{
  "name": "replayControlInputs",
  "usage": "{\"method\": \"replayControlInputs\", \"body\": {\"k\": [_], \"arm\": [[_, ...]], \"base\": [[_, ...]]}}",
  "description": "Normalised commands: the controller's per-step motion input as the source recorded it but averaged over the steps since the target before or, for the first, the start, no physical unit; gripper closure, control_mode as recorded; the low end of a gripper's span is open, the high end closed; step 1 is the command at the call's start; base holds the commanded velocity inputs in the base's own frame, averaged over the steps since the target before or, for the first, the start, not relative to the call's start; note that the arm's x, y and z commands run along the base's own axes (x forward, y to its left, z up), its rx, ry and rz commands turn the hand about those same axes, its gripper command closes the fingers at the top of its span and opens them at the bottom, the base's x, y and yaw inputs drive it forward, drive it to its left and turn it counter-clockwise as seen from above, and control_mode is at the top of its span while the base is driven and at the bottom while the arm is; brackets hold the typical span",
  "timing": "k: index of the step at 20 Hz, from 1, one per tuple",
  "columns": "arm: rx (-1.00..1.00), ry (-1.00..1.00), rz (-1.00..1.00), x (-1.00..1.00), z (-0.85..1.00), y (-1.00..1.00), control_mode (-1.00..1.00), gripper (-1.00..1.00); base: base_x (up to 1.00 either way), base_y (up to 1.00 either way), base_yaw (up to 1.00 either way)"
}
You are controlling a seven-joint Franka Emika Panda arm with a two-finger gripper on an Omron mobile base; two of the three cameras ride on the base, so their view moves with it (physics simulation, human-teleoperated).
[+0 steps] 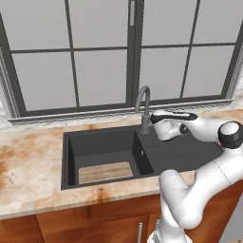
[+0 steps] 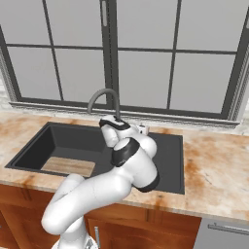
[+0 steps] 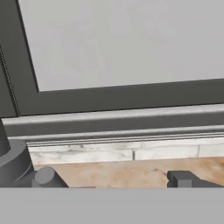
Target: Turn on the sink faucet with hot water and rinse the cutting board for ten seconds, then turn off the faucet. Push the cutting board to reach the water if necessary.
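The sink faucet (image 1: pixel 144 105) (image 2: pixel 103 95) rises as a grey gooseneck behind the dark sink (image 1: pixel 71 142) (image 2: pixel 34 146). My gripper (image 1: pixel 153 118) (image 2: pixel 116 120) hovers just right of the faucet's base, level with it. In the hand view the thick faucet base (image 3: pixel 15 162) and its small side lever (image 3: pixel 46 177) sit at the lower left, and my gripper (image 3: pixel 131 184) stands open with one fingertip (image 3: pixel 181 178) to the right, holding nothing. The cutting board (image 1: pixel 105 172) (image 2: pixel 68 166) lies flat on the basin floor near the front wall. No water runs from the spout.
A ribbed drainboard (image 1: pixel 185 152) (image 2: pixel 170 155) lies right of the basin. A marbled counter (image 1: pixel 28 166) (image 2: pixel 219 175) surrounds the sink. The window sill (image 3: pixel 113 122) and dark-framed panes (image 1: pixel 99 76) stand close behind the faucet.
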Motion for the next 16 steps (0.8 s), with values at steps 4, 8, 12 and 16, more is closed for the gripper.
{"method": "replayControlInputs", "body": {"k": [4, 8, 12, 16], "arm": [[0.0, 0.0, 0.0, -0.09, 0.0, -0.28, -1.0, -1.0], [0.01, 0.0, 0.0, -0.07, 0.0, -0.32, -1.0, -1.0], [0.02, 0.0, 0.0, 0.0, 0.0, -0.36, -1.0, -1.0], [0.02, 0.0, 0.0, 0.0, 0.0, -0.39, -1.0, -1.0]], "base": [[0.0, 0.0, 0.0], [0.0, 0.0, 0.0], [0.0, 0.0, 0.0], [0.0, 0.0, 0.0]]}}
